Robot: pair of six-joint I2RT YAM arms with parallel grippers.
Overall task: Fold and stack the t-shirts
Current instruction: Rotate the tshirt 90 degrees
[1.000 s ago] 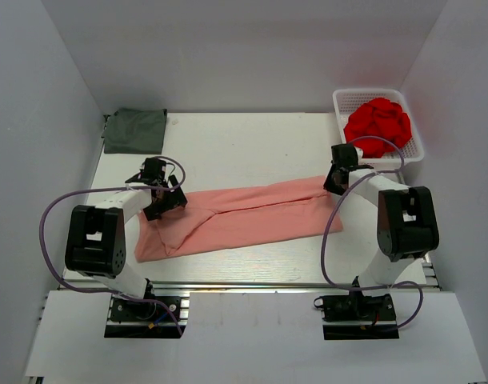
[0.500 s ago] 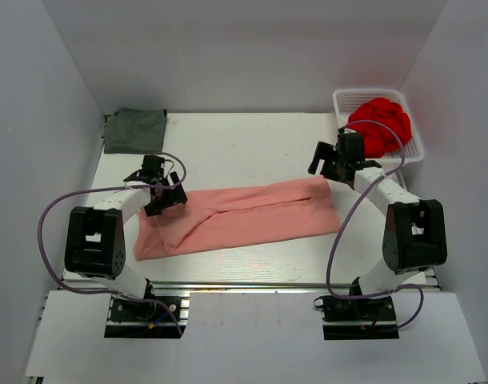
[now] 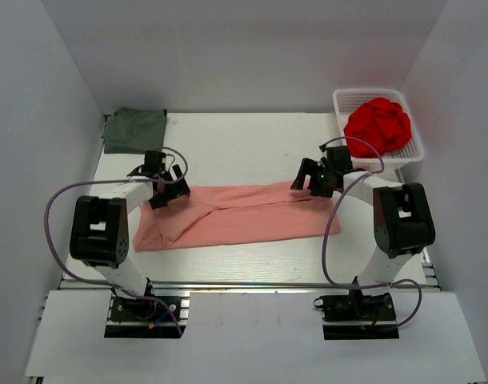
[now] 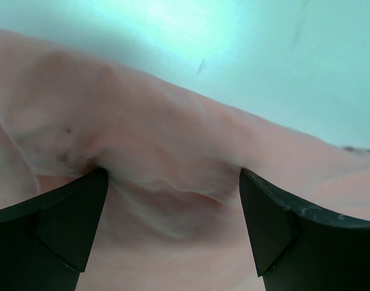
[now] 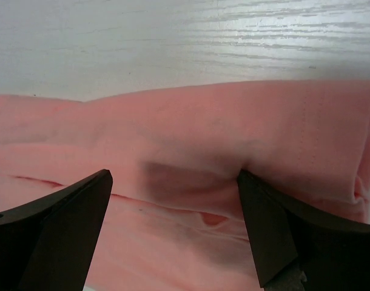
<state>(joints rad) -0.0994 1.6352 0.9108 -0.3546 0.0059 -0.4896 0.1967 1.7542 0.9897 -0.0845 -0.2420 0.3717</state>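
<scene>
The salmon-pink t-shirt [image 3: 244,216] lies folded into a long band across the table, its left end lumpy. A dark grey-green t-shirt [image 3: 134,130] sits folded at the far left corner. My left gripper [image 3: 166,194] is open over the pink band's far left edge. In the left wrist view the left gripper [image 4: 173,182] has both tips down on wrinkled pink cloth [image 4: 173,121]. My right gripper [image 3: 310,182] is open over the band's far right edge. The right wrist view shows the right gripper [image 5: 174,179] straddling a fold of the pink cloth [image 5: 233,121], nothing pinched.
A white basket [image 3: 368,92] holding a bunched red cloth [image 3: 378,124] stands at the far right corner, just behind the right arm. The white table [image 3: 244,144] shows bare between the pink band and the back wall. Grey walls close in on three sides.
The right gripper opened, swung up toward the basket, then came left and down onto the pink shirt's far edge. The left gripper shifted slightly toward the back.
</scene>
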